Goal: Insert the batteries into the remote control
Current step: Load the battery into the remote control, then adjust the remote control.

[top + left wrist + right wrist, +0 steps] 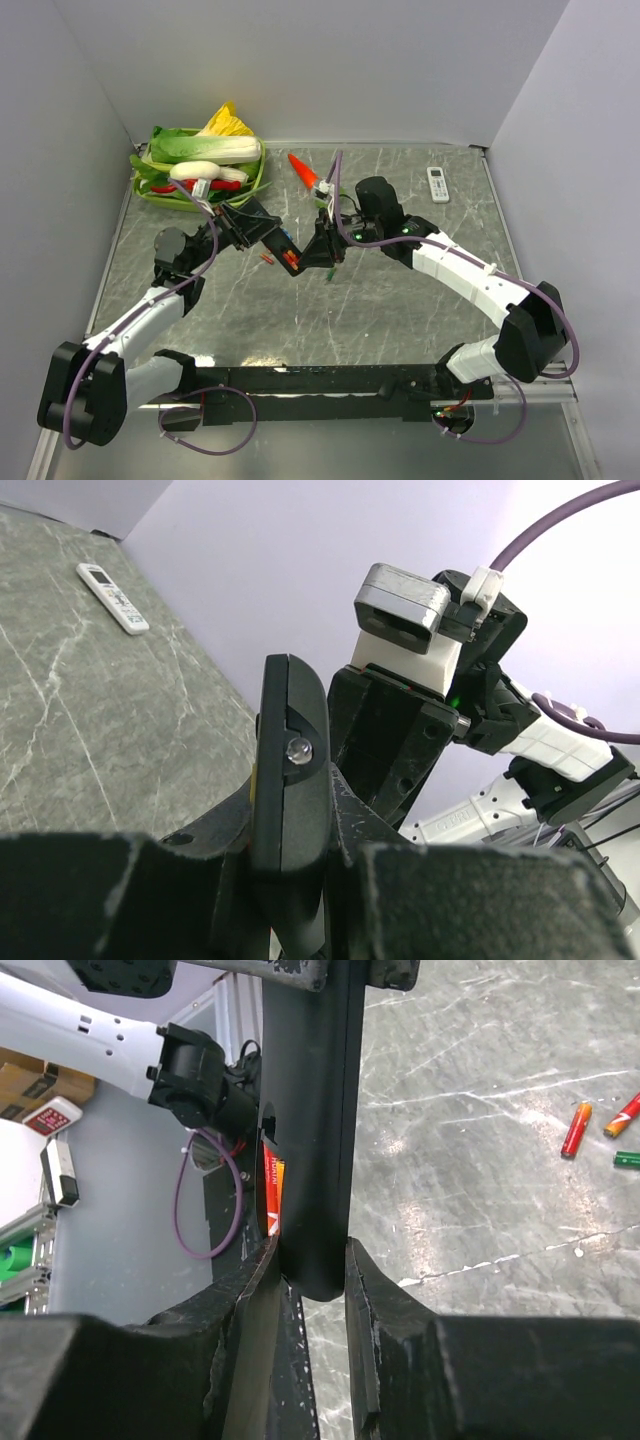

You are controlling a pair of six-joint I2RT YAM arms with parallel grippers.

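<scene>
The black remote control (297,256) is held above the table's middle between both grippers. My left gripper (268,236) is shut on one end of it; in the left wrist view the remote (290,770) stands edge-on between my fingers (295,855). My right gripper (322,248) is shut on the other end; in the right wrist view the remote (312,1110) runs up from my fingers (310,1270). Two red-orange batteries sit in the remote's open back. Loose batteries lie on the table: two red-orange (576,1128) (622,1115) and a green one (628,1159).
A green tray (150,192) of vegetables stands at the back left. An orange carrot (303,170) lies behind the grippers. A white remote (438,184) lies at the back right, also in the left wrist view (112,598). Grey walls enclose the table.
</scene>
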